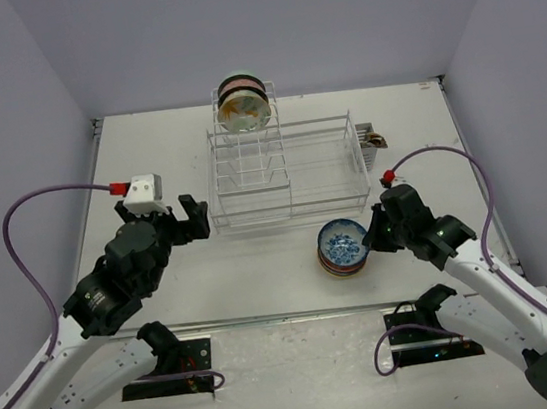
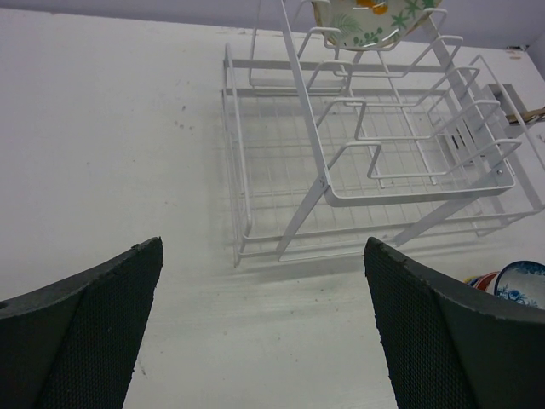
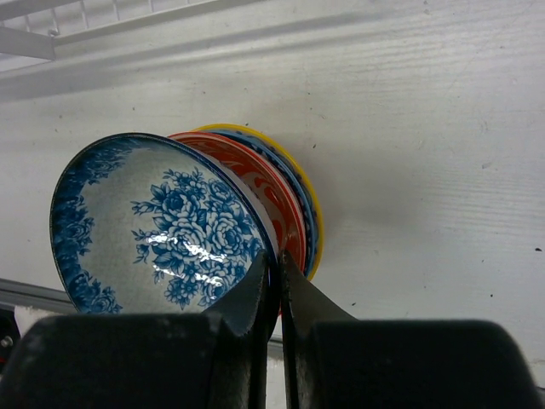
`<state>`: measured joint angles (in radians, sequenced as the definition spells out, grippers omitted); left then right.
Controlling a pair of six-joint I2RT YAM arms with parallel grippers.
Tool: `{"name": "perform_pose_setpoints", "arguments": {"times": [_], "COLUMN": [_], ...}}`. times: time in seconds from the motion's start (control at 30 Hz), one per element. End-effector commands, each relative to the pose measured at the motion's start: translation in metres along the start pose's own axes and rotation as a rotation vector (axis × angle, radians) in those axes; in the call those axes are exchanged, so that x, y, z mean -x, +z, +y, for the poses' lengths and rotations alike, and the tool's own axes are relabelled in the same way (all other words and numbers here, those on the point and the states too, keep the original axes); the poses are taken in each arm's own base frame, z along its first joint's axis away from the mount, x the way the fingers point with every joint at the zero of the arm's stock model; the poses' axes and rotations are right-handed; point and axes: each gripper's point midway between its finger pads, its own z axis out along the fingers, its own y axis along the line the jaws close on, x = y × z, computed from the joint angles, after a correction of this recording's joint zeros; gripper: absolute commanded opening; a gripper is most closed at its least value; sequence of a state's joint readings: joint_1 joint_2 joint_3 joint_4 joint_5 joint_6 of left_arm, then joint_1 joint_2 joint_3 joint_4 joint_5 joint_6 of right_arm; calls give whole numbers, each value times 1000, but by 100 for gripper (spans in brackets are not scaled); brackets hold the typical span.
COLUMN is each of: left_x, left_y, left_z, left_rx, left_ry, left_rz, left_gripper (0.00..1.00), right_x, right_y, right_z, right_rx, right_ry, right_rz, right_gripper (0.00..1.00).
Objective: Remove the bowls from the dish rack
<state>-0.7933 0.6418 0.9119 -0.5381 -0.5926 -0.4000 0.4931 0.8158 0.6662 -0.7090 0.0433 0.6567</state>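
Note:
The wire dish rack [image 1: 289, 167] stands at the middle back of the table and also shows in the left wrist view [image 2: 375, 153]. Two bowls [image 1: 242, 106] stand on edge in its far end; the front one has a pale yellow floral inside [image 2: 366, 19]. A stack of bowls [image 1: 343, 248] sits on the table in front of the rack's right end. My right gripper [image 3: 277, 260] is shut on the rim of the top blue-white floral bowl [image 3: 153, 226], over a red-orange bowl [image 3: 255, 175] and others. My left gripper [image 2: 264, 315] is open and empty, left of the rack.
A small light grey holder [image 1: 374, 138] sits at the rack's right end. The table's side walls rise close on the left and right. A metal strip [image 1: 298, 314] runs along the near edge of the table.

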Motion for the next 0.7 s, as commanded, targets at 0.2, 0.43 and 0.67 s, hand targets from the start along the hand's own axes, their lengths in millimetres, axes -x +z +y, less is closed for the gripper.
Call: {"name": "perform_pose_setpoints", "arguments": {"times": [0.2, 0.43, 0.67], "left_x": [-3, -3, -2], "left_y": [12, 12, 10], "left_z": [-15, -17, -16], "left_rx": [-40, -46, -52], "left_ry": [26, 30, 29], "left_rz": [16, 18, 11], "left_gripper": [100, 100, 100], "right_x": [11, 8, 7], "right_y": [3, 6, 9], "right_z": [5, 4, 10], "right_rx": [25, 17, 48], "right_ry": [38, 39, 37], "right_rz": [-55, -37, -27], "right_gripper": [0, 6, 12]}}
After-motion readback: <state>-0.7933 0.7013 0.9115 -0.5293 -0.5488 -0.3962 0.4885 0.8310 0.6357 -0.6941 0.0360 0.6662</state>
